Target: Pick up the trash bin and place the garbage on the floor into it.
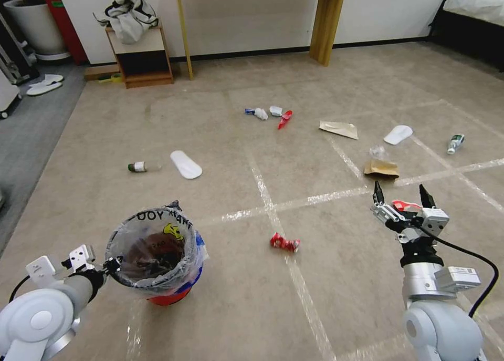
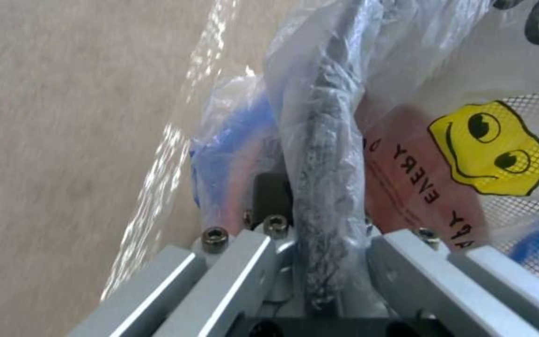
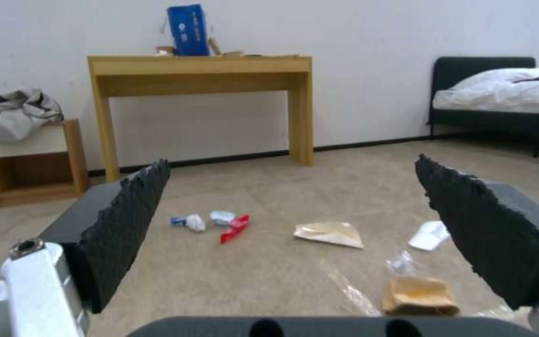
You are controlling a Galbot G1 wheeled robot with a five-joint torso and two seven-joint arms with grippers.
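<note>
The trash bin (image 1: pixel 173 292), red under its clear printed bag, hangs at the lower left; my left gripper (image 1: pixel 107 266) is shut on its rim (image 2: pixel 325 154). My right gripper (image 1: pixel 401 195) hovers open at the right, empty, its pads (image 3: pixel 126 224) wide apart. A small red piece (image 1: pixel 404 205) shows between its fingers in the head view. Garbage lies scattered: a red crumpled wrapper (image 1: pixel 285 242) mid-floor, a white sole (image 1: pixel 186 164) and bottle (image 1: pixel 137 166) to the left, tissues (image 1: pixel 261 112), a red wrapper (image 3: pixel 235 228), tan paper bags (image 1: pixel 339 129) (image 3: pixel 419 296), another sole (image 1: pixel 398 134) and bottle (image 1: pixel 455 143).
A wooden desk (image 1: pixel 328 19) and a low cabinet (image 1: pixel 142 56) with a cloth bag stand at the far wall. A bed (image 3: pixel 500 98) is at the far right. A white bucket (image 1: pixel 31 24) and slippers (image 1: pixel 44 84) sit far left. Tape lines cross the floor.
</note>
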